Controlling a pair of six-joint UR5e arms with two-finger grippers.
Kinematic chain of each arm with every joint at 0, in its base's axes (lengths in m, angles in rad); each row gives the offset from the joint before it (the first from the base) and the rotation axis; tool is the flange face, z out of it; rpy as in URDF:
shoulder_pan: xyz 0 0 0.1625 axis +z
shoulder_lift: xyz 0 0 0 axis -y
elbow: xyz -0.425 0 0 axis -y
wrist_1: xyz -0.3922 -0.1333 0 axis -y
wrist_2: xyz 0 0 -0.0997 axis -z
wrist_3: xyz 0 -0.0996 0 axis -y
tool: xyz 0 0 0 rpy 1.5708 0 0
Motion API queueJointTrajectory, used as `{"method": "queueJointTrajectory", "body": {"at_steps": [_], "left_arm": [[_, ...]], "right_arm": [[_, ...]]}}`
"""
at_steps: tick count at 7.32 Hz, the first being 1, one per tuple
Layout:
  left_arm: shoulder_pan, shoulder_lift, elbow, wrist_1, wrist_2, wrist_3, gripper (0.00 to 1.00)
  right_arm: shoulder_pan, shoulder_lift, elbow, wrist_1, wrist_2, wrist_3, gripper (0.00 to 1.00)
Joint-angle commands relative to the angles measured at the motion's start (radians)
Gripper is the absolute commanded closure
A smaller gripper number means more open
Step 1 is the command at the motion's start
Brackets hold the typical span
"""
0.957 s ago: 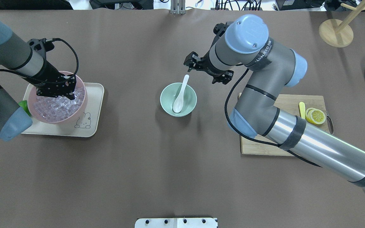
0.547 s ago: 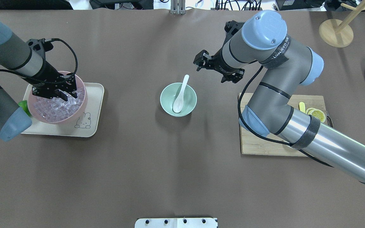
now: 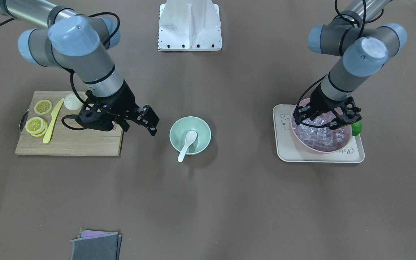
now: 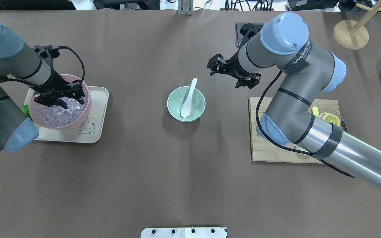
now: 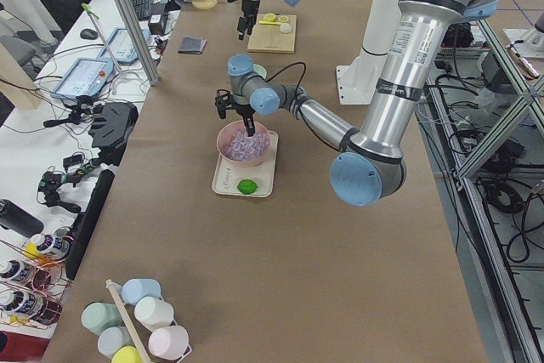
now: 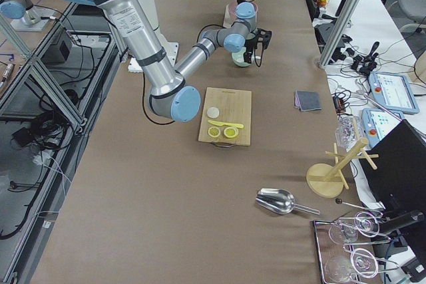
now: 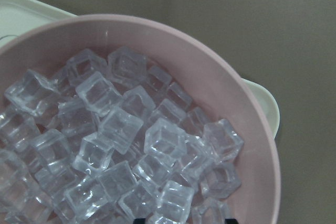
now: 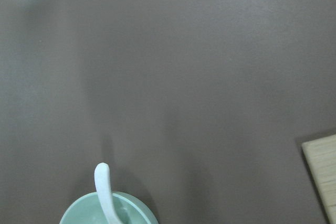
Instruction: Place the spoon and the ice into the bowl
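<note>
Inside one bowl (image 4: 174,106), one spoon (image 4: 188,99)

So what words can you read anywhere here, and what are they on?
"WANJEED": on the black band around the right arm.
Curly word on the tray rim: starts "Ro", the rest is too small to read.
Nothing else is readable.

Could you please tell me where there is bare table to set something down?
The widest bare stretch lies in front of the tray and the mint bowl; a narrower one between that bowl and the cutting board, near the right claw. The pink bowl crowds the tray.
</note>
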Motion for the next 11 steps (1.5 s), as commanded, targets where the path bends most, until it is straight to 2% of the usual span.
{"method": "queueJointTrajectory", "body": {"at_steps": [1, 3, 5, 6, 8, 11], "left_arm": [[0.003, 0.002, 0.011, 0.003, 0.02, 0.001, 0.41], [0.016, -0.004, 0.027, 0.003, 0.026, 0.001, 0.41], [0.017, -0.012, 0.036, 0.003, 0.026, 0.0, 0.57], [0.016, -0.011, 0.031, 0.004, 0.026, 0.0, 1.0], [0.007, -0.009, 0.024, 0.004, 0.043, 0.004, 1.0], [-0.007, -0.014, -0.086, 0.111, 0.034, 0.006, 1.0]], "right_arm": [[0.031, -0.039, 0.042, -0.014, 0.038, -0.021, 0.0], [0.045, -0.042, 0.042, -0.014, 0.047, -0.022, 0.0], [0.057, -0.065, 0.063, -0.014, 0.069, -0.022, 0.0], [0.064, -0.092, 0.092, -0.014, 0.078, -0.035, 0.0], [0.07, -0.116, 0.122, -0.023, 0.09, -0.051, 0.0], [0.068, -0.117, 0.163, -0.078, 0.09, -0.054, 0.0]]}}
